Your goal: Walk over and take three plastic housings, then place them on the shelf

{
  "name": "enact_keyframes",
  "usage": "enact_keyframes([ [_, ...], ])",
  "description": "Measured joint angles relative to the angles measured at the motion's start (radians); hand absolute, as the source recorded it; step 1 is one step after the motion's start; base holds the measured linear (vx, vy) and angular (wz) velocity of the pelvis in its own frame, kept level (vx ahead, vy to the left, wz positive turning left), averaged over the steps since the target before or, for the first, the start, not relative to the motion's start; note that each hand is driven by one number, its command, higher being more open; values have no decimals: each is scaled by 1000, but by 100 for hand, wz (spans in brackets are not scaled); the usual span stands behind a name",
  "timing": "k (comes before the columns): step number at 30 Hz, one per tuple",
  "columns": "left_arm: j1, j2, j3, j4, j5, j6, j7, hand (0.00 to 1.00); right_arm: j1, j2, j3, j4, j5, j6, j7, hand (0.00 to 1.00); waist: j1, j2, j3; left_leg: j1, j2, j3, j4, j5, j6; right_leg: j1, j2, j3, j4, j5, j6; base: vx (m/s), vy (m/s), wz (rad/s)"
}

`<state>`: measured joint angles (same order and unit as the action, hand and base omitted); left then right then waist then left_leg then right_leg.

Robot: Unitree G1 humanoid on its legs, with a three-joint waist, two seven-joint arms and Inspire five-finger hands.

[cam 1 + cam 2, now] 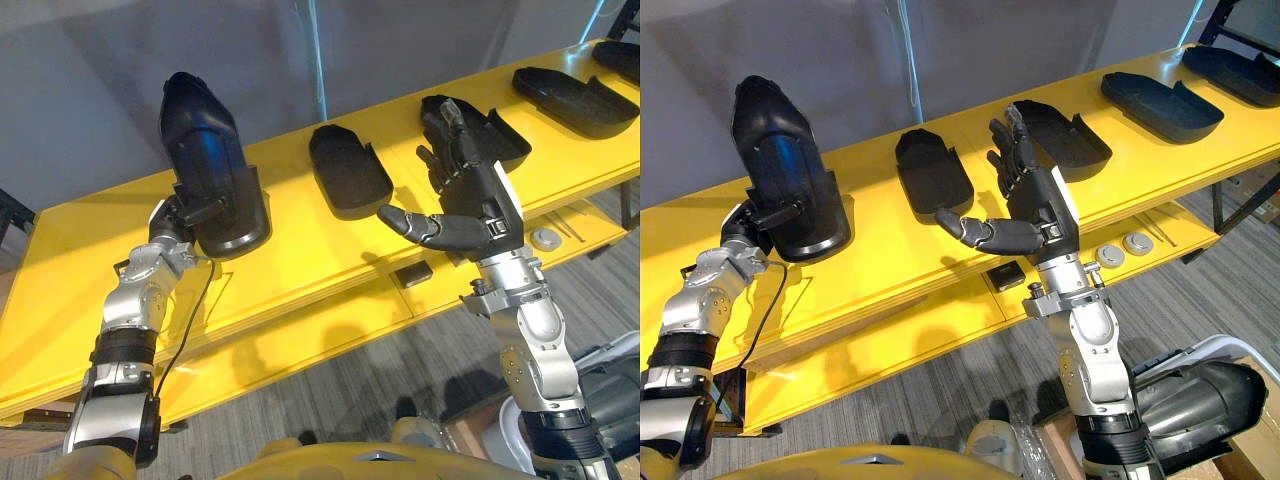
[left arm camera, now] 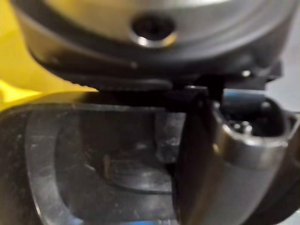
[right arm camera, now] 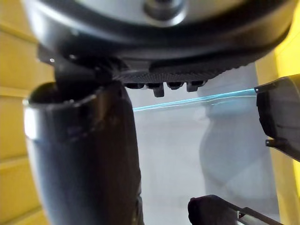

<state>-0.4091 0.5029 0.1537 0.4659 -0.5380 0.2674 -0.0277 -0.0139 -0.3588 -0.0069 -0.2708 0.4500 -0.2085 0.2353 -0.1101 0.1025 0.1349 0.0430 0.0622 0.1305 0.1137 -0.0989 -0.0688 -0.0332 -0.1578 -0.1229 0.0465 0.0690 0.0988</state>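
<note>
Gripping one plastic housing (image 1: 205,140) in my left robot hand (image 1: 172,222), thumb clamped over its lower edge. It stands tilted up on end over the yellow shelf (image 1: 300,255); can't tell if its bottom touches. My right robot hand (image 1: 470,195) hangs wide open, fingers straight, thumb out, empty, just in front of the third housing (image 1: 1075,140). The second housing (image 1: 347,172) lies flat between both robot hands. The fourth housing (image 1: 1162,105) and fifth housing (image 1: 1240,72) lie further right.

No lettering, label or number is legible on any plastic housing (image 1: 347,170) or the shelf (image 1: 300,250).
</note>
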Motion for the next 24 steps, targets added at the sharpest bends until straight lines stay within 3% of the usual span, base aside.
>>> enact_keyframes([
  [15,-95,35,0,157,-10,18,-69,0,-93,-49,47,-47,47,22,23,100,-4,22,104,-1,0,2,6,0,0,-3,0,7,6,-1,-1,0,0,0],
  [24,-149,32,-21,170,-48,-9,-66,0,-171,-48,141,-82,51,24,40,100,-1,9,143,-24,-5,-27,24,5,2,-18,-11,-19,34,-9,-3,-8,0,9],
])
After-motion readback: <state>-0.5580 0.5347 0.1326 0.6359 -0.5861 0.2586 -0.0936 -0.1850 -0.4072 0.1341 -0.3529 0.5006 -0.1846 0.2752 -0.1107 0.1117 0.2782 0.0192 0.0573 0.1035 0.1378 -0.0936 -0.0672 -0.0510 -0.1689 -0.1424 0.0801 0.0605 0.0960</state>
